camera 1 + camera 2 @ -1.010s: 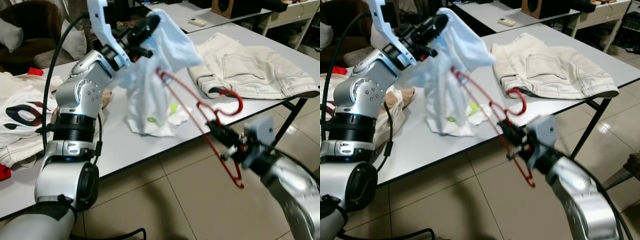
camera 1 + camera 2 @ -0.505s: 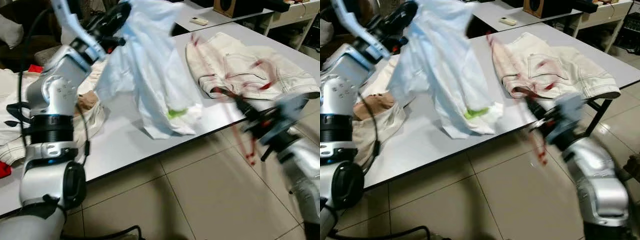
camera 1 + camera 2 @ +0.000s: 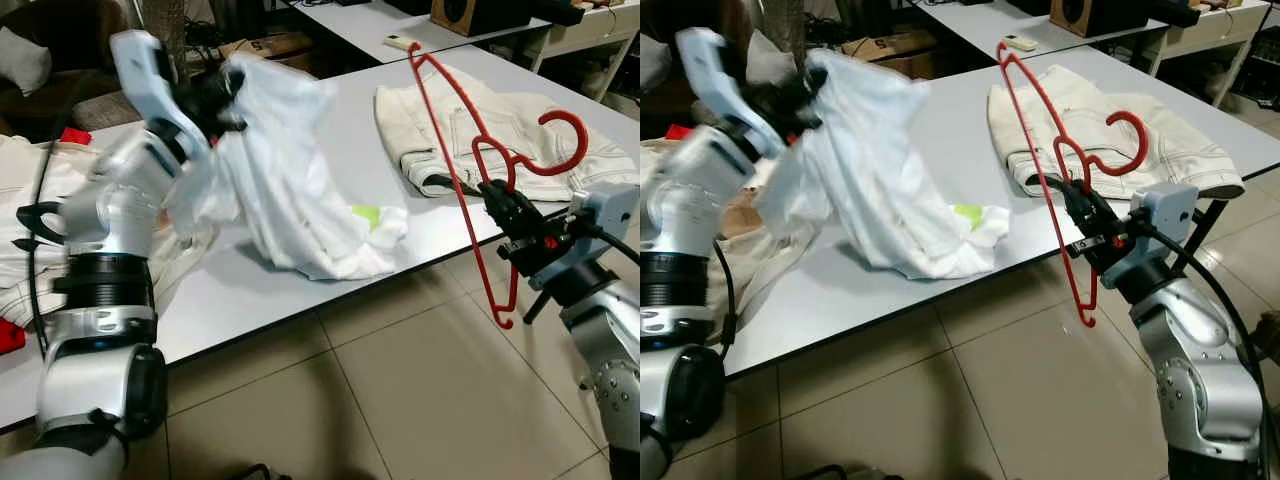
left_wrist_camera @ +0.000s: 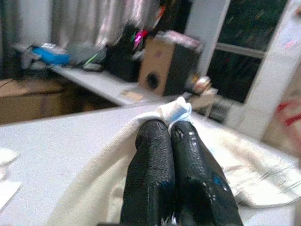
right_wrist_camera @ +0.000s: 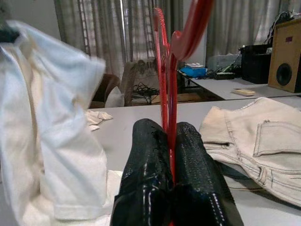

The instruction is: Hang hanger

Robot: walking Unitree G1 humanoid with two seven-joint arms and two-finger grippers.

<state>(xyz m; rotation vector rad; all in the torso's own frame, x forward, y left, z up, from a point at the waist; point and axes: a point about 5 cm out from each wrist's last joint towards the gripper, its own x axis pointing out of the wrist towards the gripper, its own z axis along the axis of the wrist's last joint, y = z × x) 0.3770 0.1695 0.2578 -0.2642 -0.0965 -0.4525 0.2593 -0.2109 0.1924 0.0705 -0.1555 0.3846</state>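
Red wire hanger, clamped between the closed fingers of the right gripper, stands nearly upright at about three o'clock, just off the edge of the grey table and beside the cream denim shorts. The left gripper, at about ten o'clock, pinches a white T-shirt whose lower part lies on the table. To do this step well (my judgement), lay the shirt down and hang up the empty hanger.
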